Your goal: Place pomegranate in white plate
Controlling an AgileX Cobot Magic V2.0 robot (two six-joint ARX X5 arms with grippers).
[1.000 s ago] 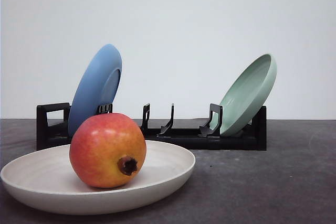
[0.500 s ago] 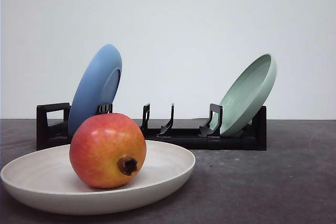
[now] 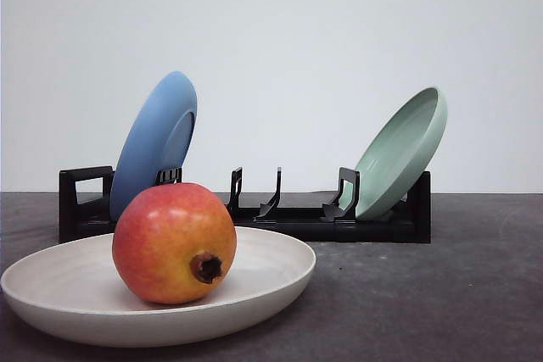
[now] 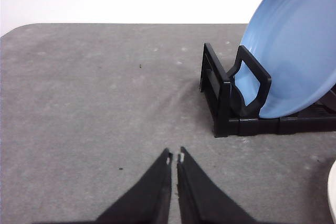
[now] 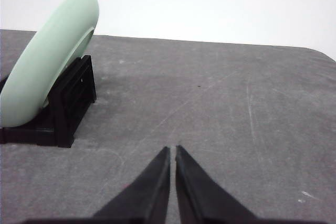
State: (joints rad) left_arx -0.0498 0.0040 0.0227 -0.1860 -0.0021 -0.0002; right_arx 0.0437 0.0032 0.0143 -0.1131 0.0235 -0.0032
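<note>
Grey table point(image 3: 441, 294): pomegranate point(image 3: 174, 243) resting in white plate point(image 3: 271, 281); left hand point(image 4: 175, 157), right hand point(image 5: 172, 149) clenched, empty.

Low frontal table view, wrist views sharing black rack point(image 3: 254, 214)

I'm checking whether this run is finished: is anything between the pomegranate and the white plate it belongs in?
Nothing visible is. The pomegranate already rests inside the white plate. The black rack with the blue plate and green plate stands behind it.
</note>
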